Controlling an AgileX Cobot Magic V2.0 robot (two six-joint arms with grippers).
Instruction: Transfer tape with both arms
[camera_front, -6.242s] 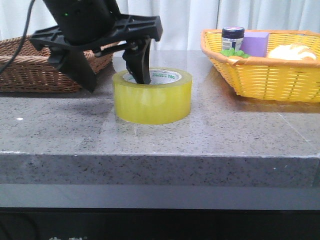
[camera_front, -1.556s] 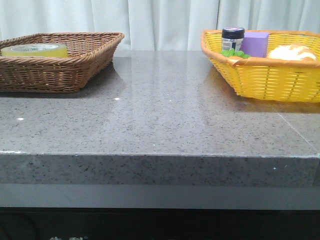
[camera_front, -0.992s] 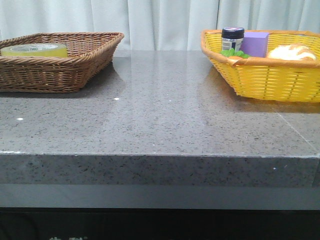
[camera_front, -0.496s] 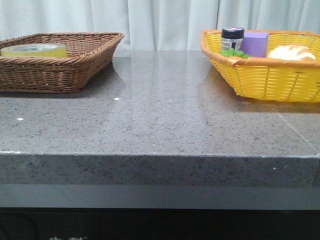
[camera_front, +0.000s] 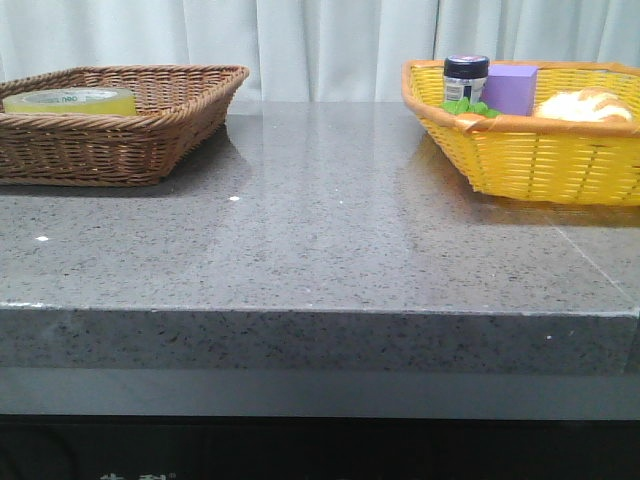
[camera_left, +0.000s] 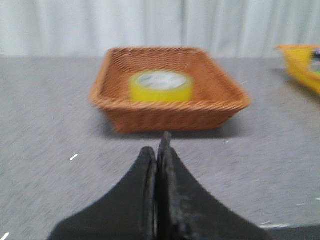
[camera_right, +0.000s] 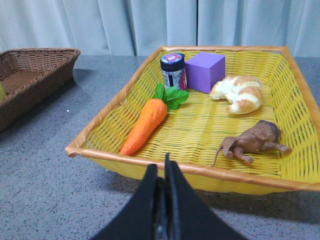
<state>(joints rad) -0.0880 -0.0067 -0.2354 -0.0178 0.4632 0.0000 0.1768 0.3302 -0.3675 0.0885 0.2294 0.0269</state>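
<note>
The yellow tape roll (camera_front: 70, 100) lies flat inside the brown wicker basket (camera_front: 150, 140) at the back left of the table. It also shows in the left wrist view (camera_left: 161, 86), well ahead of my left gripper (camera_left: 159, 150). That gripper is shut and empty, low over the grey table. My right gripper (camera_right: 163, 172) is shut and empty, just short of the near rim of the yellow basket (camera_right: 150, 161). Neither arm shows in the front view.
The yellow basket (camera_front: 540, 160) stands at the back right and holds a toy carrot (camera_right: 145, 125), a dark jar (camera_right: 173, 71), a purple block (camera_right: 205, 71), a croissant (camera_right: 239, 93) and a brown toy animal (camera_right: 252, 141). White curtains hang behind the table.
About six seconds ago the left gripper held the tape roll on the table's middle. Since then the roll lies in the brown basket and the arm is out of the front view. Lately only the left gripper moves.
</note>
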